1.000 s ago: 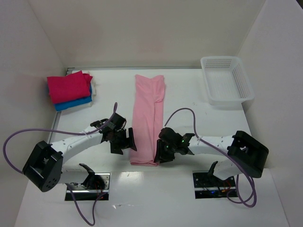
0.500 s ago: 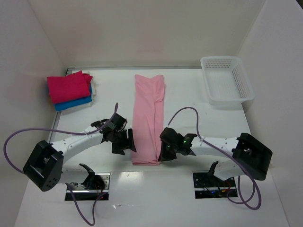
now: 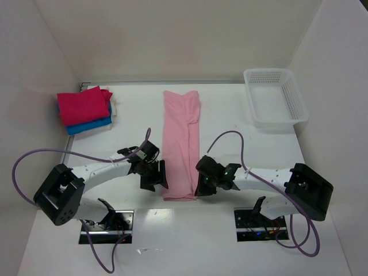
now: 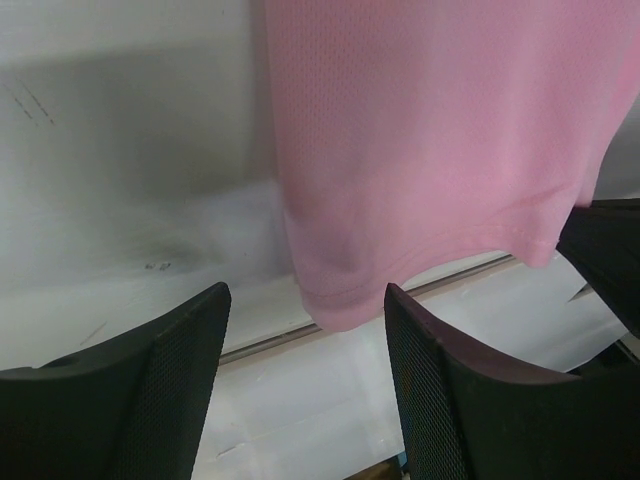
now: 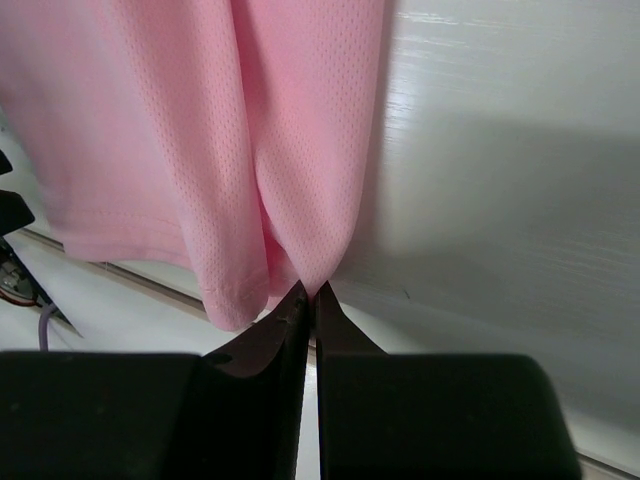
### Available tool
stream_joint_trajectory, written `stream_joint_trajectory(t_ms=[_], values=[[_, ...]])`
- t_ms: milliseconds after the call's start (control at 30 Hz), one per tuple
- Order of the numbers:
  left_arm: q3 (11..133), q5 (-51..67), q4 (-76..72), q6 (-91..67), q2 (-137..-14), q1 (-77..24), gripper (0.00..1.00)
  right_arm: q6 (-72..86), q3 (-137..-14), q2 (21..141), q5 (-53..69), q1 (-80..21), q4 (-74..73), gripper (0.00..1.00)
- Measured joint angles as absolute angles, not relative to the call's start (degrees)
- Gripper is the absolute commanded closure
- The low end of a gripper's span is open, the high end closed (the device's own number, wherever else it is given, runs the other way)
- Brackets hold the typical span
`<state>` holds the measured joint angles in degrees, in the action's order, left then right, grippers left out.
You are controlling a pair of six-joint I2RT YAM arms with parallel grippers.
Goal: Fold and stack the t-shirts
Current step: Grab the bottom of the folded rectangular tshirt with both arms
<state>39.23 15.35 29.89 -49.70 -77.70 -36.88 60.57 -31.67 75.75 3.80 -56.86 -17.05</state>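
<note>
The light pink t-shirt (image 4: 430, 150) is seen as a matt, finely meshed knit cloth. The table (image 5: 500, 200) is shown as smooth, white and faintly glossy, and the basket (image 3: 265, 71) as white plastic lattice.

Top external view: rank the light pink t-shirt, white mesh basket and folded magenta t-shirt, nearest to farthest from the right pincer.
1. Light pink t-shirt, in the middle; the right pincer is shut on its near corner.
2. White mesh basket, far right.
3. Folded magenta t-shirt, far left.
</note>
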Motion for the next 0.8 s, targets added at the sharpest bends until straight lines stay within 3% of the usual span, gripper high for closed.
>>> stream_joint_trajectory(t_ms=[300,800], values=[[37.0,15.4,27.4,-53.2,-77.3,-36.9,0.29,60.7,-31.2,74.2,3.5,-56.9,-17.1,0.91],[35.9,18.2,24.1,-56.0,-79.7,-37.7,0.39,61.1,-30.4,73.3,3.4,-56.9,-16.9,0.91]])
